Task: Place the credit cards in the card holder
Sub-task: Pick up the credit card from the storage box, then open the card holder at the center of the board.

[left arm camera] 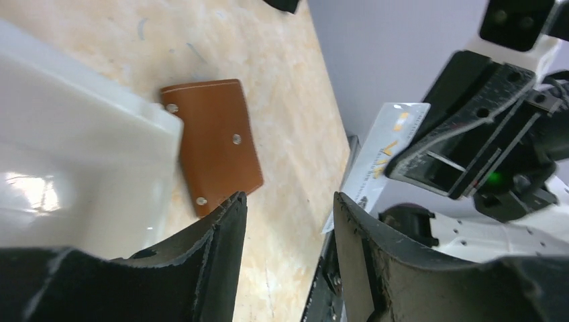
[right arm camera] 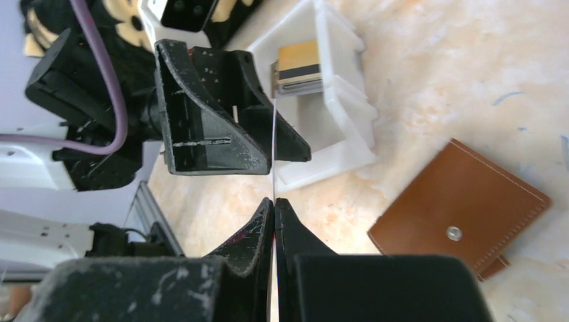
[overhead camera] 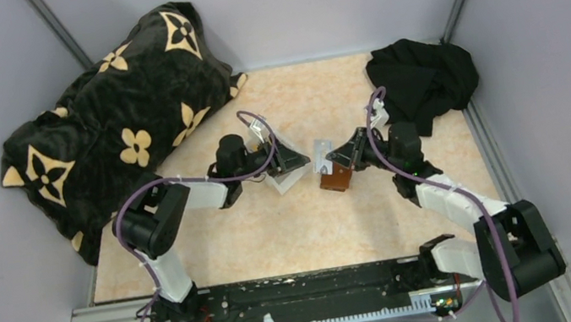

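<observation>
My right gripper [right arm camera: 274, 201] is shut on a thin silver credit card [right arm camera: 274, 154], seen edge-on here and face-on in the left wrist view [left arm camera: 384, 155]. In the top view the card [overhead camera: 321, 155] lies flat between both grippers, above the table. My left gripper [left arm camera: 288, 201] is open with nothing between its fingers; the card is just past its right finger. The card holder [overhead camera: 336, 177], a flat brown leather wallet [right arm camera: 463, 208] [left arm camera: 215, 144], lies closed on the table below the card. More credit cards, gold and black [right arm camera: 298, 67], lie in the white tray [right arm camera: 335, 107].
The white tray [overhead camera: 285, 181] [left arm camera: 67, 161] sits under my left gripper [overhead camera: 289, 159], near the wallet's corner. A black pillow with gold flowers [overhead camera: 115, 127] fills the back left. Black cloth [overhead camera: 424, 80] lies at the back right, behind my right gripper [overhead camera: 345, 154]. Grey walls enclose the table.
</observation>
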